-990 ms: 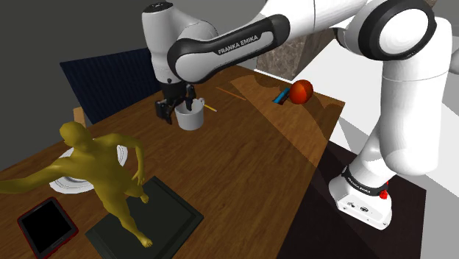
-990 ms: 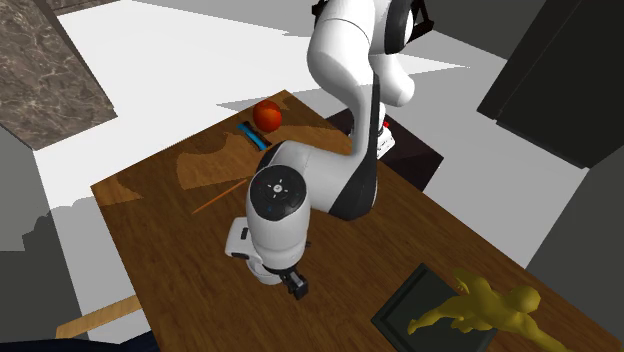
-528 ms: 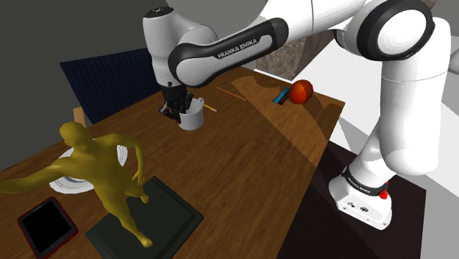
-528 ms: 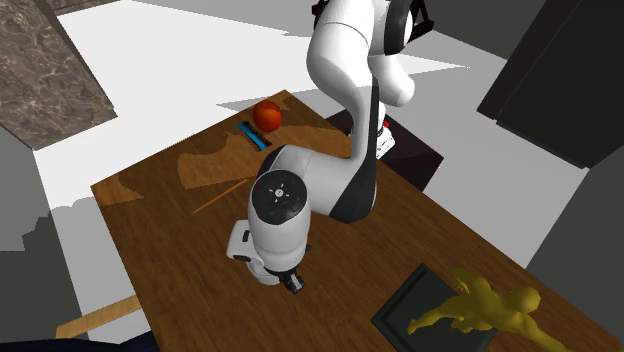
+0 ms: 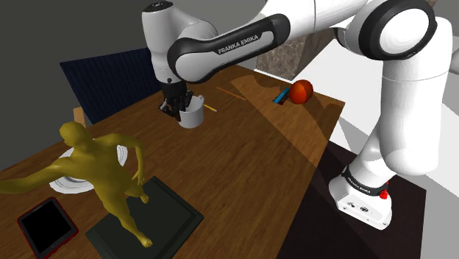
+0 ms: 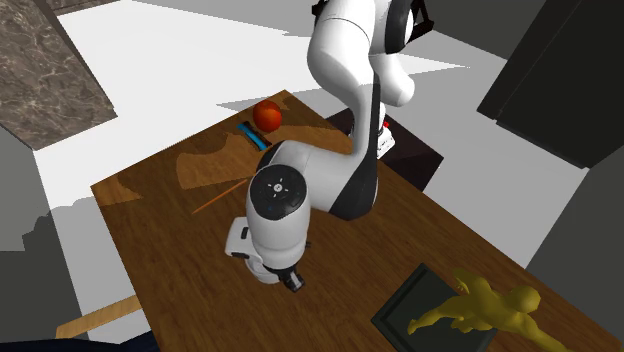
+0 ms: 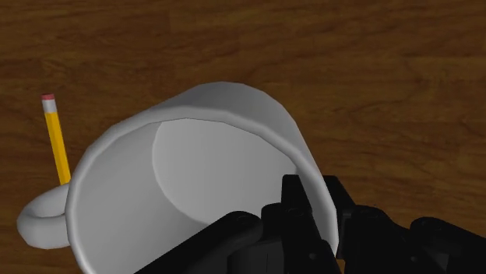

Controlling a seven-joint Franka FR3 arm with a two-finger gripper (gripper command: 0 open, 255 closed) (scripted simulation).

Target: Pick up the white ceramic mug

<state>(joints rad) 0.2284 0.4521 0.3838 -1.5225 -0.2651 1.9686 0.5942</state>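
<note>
Wrist view: the gripper (image 7: 319, 204) is clamped across the white mug's (image 7: 226, 152) wall, its handle (image 7: 40, 219) on the side far from the gripper, a yellow pencil (image 7: 55, 140) just beyond. Shoulder view: the mug stands upright beneath the gripper, mouth up, on the wooden table (image 5: 243, 165).

Your arm stretches forward, wrist bent so the gripper (image 5: 179, 112) points down; its fingers (image 7: 300, 204) pinch the white mug (image 7: 234, 105) by its wall, one inside, one outside.

A dark brown wood-grain tabletop (image 5: 243, 169) stands on a white floor (image 6: 180, 60) crossed by soft shadows. Grey walls (image 5: 51, 29) rise behind it. A marbled stone block (image 6: 40, 60), perhaps a counter, sits beyond one corner.
</note>
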